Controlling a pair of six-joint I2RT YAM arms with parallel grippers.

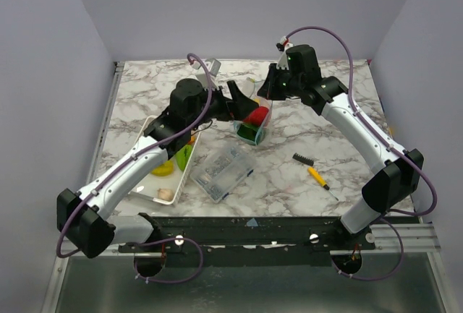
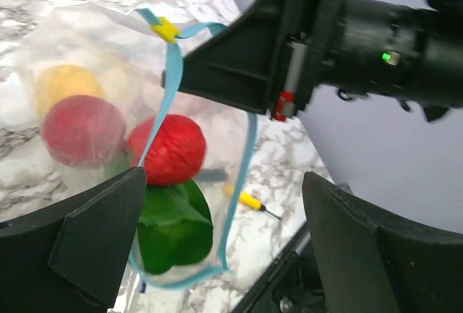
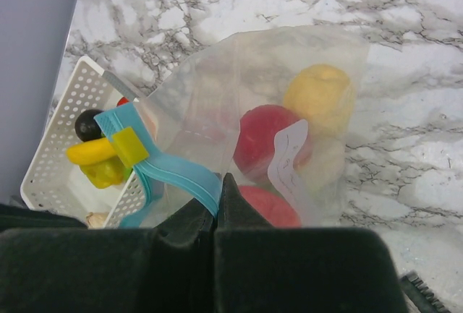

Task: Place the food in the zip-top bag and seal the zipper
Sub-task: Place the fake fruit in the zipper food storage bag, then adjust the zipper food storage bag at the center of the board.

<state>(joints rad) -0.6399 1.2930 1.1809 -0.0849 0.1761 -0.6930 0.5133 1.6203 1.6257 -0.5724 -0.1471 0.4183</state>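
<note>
The right gripper (image 3: 217,215) is clenched on the light blue zipper (image 3: 181,176) of the clear bag (image 3: 217,89), at the bottom centre of the right wrist view. A yellow slider (image 3: 131,147) is seen on the strip, up and left of the pinch. Inside the bag, a yellow fruit (image 3: 318,92) is shown at upper right, a red apple (image 3: 257,139) below it, and a second red piece (image 3: 269,210) just above the fingers.

The left gripper (image 2: 224,204) is released and spread wide, with one finger at the lower left of the left wrist view and the other at the lower right. The bag's open mouth, ringed by the zipper, is framed between them. Whether either finger touches the bag cannot be told. A green piece (image 2: 173,230) is seen at the mouth, with a red piece just above it.

In the overhead view the bag is found near the centre of the frame, between the two grippers, on a marble table (image 1: 340,132). A white tray (image 1: 148,131) is placed at left, with a banana (image 3: 90,152) and other pieces in it. A clear box (image 1: 223,172) is set below centre, and a yellow-handled screwdriver (image 1: 312,171) to its right.
</note>
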